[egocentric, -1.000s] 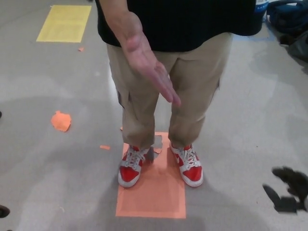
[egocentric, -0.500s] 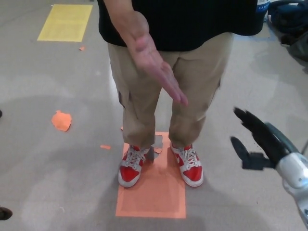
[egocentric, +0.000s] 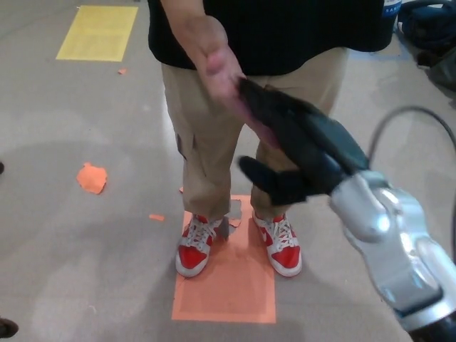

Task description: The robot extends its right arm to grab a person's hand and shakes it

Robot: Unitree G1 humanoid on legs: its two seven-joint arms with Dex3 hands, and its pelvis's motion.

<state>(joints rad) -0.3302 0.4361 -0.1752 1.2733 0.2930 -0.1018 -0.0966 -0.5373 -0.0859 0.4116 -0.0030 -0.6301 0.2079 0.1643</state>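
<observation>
A person in a black shirt and tan trousers stands facing me, with one hand held out palm-up. My right hand reaches in from the lower right on its silver forearm. Its black fingers lie stretched along the person's palm and cover most of the person's fingers. The thumb sticks out below, apart from them, so the hand is open around the person's hand, not closed on it. Only the dark tip of my left hand shows, at the lower left edge.
The person's red and white shoes stand on an orange floor mat. A yellow mat lies at the far left, an orange scrap at mid left. Dark bags sit at the top right.
My right hand has risen from the lower right and swung left, up to the person's hand, where its fingers now overlap the palm. The person's hand has barely moved.
</observation>
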